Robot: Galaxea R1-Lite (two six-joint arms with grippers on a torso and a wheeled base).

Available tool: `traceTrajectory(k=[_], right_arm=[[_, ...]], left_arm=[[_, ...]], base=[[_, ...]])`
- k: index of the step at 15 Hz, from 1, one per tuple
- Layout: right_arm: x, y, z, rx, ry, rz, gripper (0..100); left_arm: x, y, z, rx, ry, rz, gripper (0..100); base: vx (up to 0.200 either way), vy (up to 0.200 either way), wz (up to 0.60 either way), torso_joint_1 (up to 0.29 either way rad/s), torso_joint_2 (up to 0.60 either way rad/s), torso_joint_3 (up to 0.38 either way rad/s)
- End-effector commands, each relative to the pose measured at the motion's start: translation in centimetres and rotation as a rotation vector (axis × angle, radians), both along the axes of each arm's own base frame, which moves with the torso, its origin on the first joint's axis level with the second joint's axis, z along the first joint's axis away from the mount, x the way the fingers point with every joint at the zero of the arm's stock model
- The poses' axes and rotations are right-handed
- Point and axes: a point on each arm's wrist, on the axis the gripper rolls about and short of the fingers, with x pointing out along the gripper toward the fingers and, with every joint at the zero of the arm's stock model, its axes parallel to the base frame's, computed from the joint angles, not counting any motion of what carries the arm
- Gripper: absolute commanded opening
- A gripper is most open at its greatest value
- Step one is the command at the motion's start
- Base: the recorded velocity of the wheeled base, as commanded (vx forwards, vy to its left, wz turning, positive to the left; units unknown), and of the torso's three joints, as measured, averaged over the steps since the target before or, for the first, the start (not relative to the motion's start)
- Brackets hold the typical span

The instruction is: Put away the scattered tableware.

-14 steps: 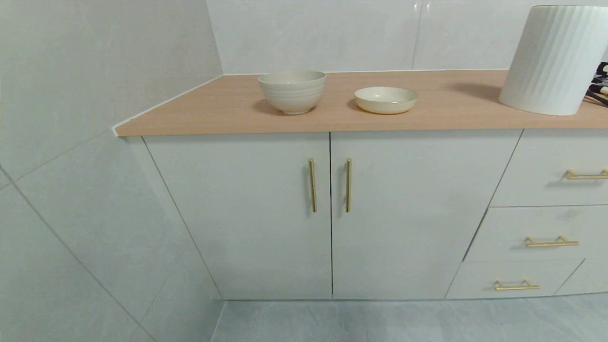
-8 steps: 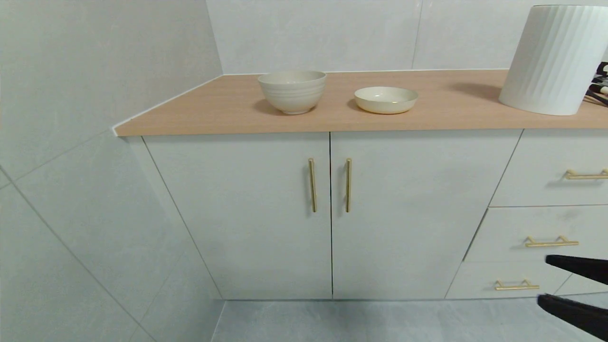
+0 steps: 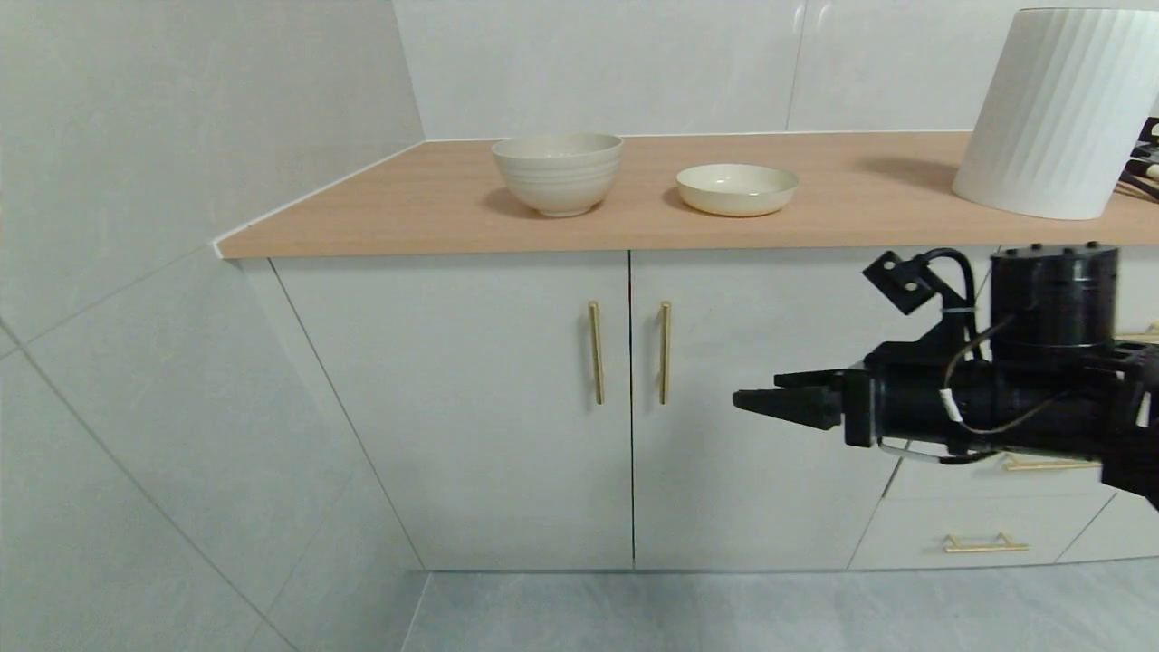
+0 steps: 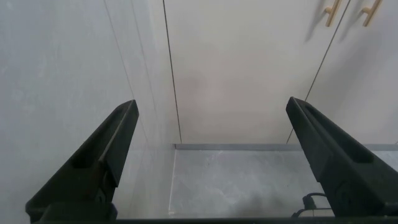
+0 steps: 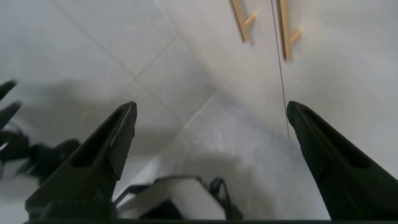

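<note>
Hovering in front of the right cabinet door (image 3: 724,489), level with its brass handle (image 3: 664,352) and pointing towards it: right claw (image 3: 753,398), spread wide in its own wrist view, pinching nothing. Judged lined up for a pull on that handle, with both doors closed and stowage presumably behind them.

Held low near the floor (image 4: 249,180), facing the left cabinet door (image 4: 249,68) and the wall corner: left claw (image 4: 211,109), likewise spread and empty. Probably parked there to stay clear of the door's swing.

Resting on the counter (image 3: 407,217), well apart from either claw: deep ribbed bowl (image 3: 557,174) towards the wall end, shallow dish (image 3: 737,189) near it on the right. Both upright, not touching each other. Left on top pending an open cabinet, by the look of it; task judged barely begun.

Standing at the counter's far right: tall white ribbed container (image 3: 1055,113), well apart from the tableware. Closed drawers (image 3: 987,444) below it.
</note>
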Motion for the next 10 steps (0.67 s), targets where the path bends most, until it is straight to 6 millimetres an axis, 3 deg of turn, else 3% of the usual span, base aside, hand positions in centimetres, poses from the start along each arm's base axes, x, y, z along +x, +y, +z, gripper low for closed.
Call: traceTrajectory(k=[1,4,6,10], right_arm=[[5.2,2.8,-3.5,-0.026,0.058,0.011,100],[8.0,5.0,-5.6,-0.02,0.05,0.029,100],[9.4,5.9,-5.7,-0.005,0.027,0.03,100],[10.0,6.7,-6.2,0.04,-0.016,0.019,100]], left_arm=[[0.0,0.0,0.0,-0.001,0.0,0.001,100],[0.0,0.0,0.0,-0.001,0.0,0.001,100],[0.0,0.0,0.0,-0.001,0.0,0.001,100],[0.0,0.0,0.0,-0.001,0.0,0.001,100]], base=[[0.0,0.0,0.0,0.0,0.0,0.0],[0.0,0.0,0.0,0.0,0.0,0.0],[0.0,0.0,0.0,0.0,0.0,0.0],[0.0,0.0,0.0,0.0,0.0,0.0]])
